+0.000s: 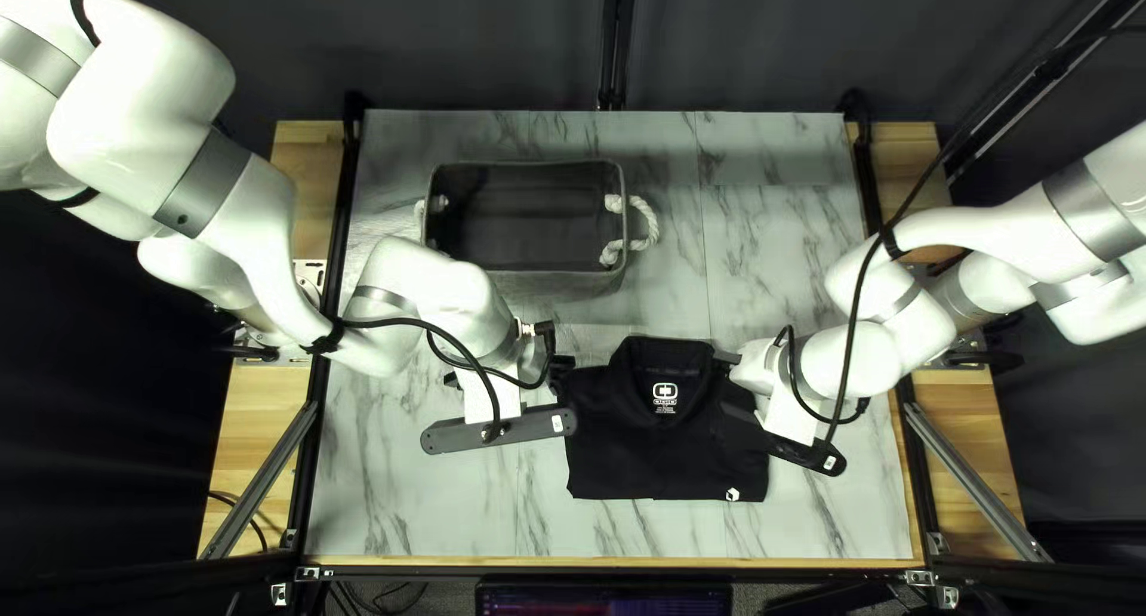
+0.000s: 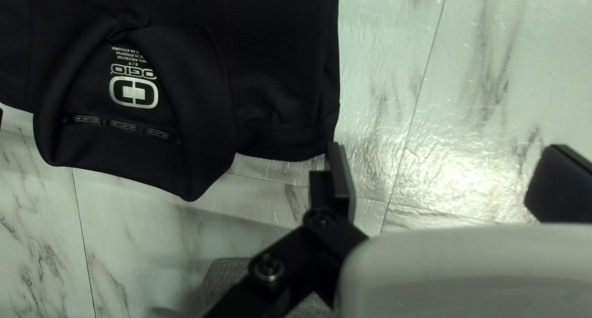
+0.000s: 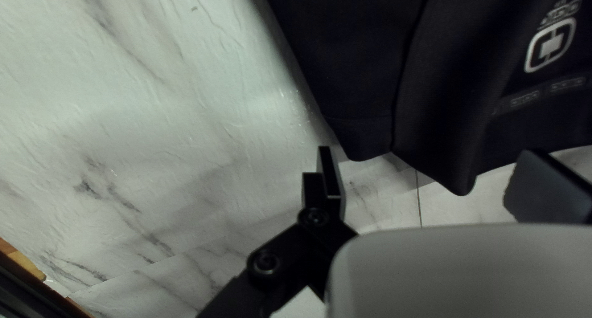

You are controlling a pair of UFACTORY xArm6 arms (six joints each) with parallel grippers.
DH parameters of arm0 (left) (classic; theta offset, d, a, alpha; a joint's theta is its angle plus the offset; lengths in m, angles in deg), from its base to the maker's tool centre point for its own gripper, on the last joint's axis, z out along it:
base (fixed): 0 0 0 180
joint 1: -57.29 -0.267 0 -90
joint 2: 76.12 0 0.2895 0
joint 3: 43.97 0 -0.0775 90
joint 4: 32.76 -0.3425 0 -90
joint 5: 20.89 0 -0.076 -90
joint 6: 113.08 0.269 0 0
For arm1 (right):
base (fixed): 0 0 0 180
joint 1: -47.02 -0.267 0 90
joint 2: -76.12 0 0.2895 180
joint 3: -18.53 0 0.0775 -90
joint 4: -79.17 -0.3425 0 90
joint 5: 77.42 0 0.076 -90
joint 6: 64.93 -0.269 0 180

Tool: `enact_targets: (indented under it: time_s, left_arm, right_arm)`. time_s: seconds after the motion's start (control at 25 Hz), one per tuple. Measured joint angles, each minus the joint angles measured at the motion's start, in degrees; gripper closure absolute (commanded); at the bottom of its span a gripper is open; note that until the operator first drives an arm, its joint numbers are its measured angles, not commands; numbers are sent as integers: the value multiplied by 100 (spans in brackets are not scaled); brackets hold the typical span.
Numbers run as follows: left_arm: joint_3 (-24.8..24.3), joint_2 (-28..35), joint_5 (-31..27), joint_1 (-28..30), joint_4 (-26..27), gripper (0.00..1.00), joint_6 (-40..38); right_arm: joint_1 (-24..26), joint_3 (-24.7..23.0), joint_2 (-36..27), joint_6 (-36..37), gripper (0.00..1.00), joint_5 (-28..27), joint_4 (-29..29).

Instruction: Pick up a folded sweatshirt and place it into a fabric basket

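A black folded garment (image 1: 669,455) lies on the table with its collar toward the basket. The grey fabric basket (image 1: 555,284), with white rope handles, stands behind it. At the garment's left edge is my left gripper (image 1: 562,367), mostly under its wrist; at its right shoulder, my right gripper (image 1: 725,359). In the left wrist view, my left gripper (image 2: 449,182) is open, one fingertip beside the edge of the garment (image 2: 277,77). In the right wrist view, my right gripper (image 3: 438,179) is open, with the shoulder and collar of the garment (image 3: 370,65) just ahead between its fingers.
The marbled table (image 1: 412,497) extends around the garment, with bare surface on its near side and to the right of the basket. Both forearms reach in low from the sides, cables looping over them. A dark frame rail (image 1: 764,572) runs along the near edge.
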Motion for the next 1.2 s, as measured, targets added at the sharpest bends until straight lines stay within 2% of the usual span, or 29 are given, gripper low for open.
enact_targets:
  time_s: [0.28,0.6,0.92,1.2]
  left_arm:
    - [34,35,-85,0,4,0,-39]
    - [78,11,-155,7,-40,0,14]
    - [74,17,-167,18,-70,0,38]
    - [-42,105,-87,45,-125,0,-6]
  right_arm:
    - [-19,33,149,-258,0,-34,357]
    - [87,-423,-156,-100,0,386,713]
    - [254,-284,310,326,0,760,840]
    - [429,-206,717,178,0,1184,1445]
